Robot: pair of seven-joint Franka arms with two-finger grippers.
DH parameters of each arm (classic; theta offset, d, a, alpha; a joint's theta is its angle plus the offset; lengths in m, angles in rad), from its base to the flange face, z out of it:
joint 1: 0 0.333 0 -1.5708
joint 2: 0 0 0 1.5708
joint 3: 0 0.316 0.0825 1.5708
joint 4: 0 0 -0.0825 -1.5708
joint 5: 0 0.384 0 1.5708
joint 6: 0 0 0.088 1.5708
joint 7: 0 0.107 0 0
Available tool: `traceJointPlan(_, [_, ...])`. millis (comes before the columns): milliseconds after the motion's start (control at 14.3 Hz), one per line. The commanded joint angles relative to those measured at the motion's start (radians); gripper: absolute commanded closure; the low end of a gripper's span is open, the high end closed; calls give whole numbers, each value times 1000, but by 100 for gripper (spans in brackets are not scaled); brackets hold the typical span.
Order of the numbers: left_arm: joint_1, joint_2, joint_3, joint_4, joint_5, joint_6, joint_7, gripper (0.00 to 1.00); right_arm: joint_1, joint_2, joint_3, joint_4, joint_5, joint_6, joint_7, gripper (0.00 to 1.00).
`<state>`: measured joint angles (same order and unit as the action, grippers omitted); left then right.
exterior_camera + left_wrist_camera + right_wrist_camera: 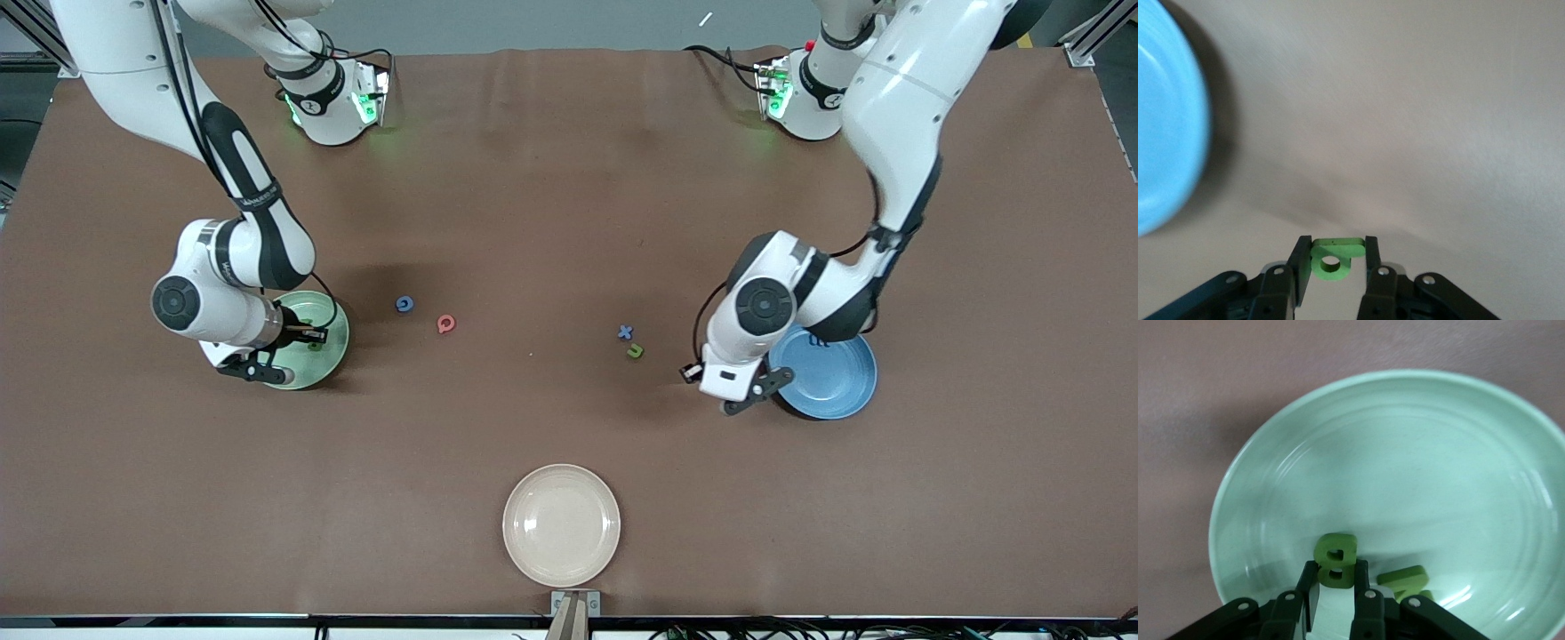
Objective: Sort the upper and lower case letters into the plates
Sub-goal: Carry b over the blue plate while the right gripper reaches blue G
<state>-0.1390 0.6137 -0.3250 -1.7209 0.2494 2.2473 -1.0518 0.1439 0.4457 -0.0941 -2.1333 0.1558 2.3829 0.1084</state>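
My right gripper (311,336) is over the pale green plate (333,360) and is shut on a green letter B (1335,553), held low over the plate (1418,453); I cannot tell if it touches. Another green letter (1403,577) lies in that plate. My left gripper (745,397) is over the table just beside the blue plate (836,382), shut on a bright green letter with a round hole (1331,261). The blue plate's rim (1171,133) shows in the left wrist view. A dark letter (821,340) lies in the blue plate.
Loose letters lie on the brown table between the plates: a blue one (404,304), a red one (446,324), a blue x (626,332) and a green u (635,351). A cream-beige plate (561,524) sits near the front edge.
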Motion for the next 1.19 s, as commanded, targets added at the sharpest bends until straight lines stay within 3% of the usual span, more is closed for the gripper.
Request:
traceJointPlan(0, [100,-57,-29,-45,5,-34,128,84,2,-13,2,-10,-10,-1,2,84])
traceJointPlan(140, [185,-68,-54,-77,5,-35,218,84,2,-13,2,-7,-10,-7,0,0])
traceJointPlan(280, [269,-78,-86,-114,13,-35,300,84,3,-18,4,2,-10,-31,2,0])
traceJointPlan(489, [332,-80,-92,-147,30,-32,357,84,40,-27,4,125,-4,-230,28,0])
traceJointPlan(629, [367,-77,-94,-154,56,-28,384,84,75,-27,5,162,-2,-275,97,0])
traceJointPlan(839, [403,-65,-94,-154,59,-9,401,84,167,-27,5,138,-1,-225,224,0])
traceJointPlan(1119, [432,-29,-94,-154,89,46,401,83,273,-48,4,15,-1,-56,333,0])
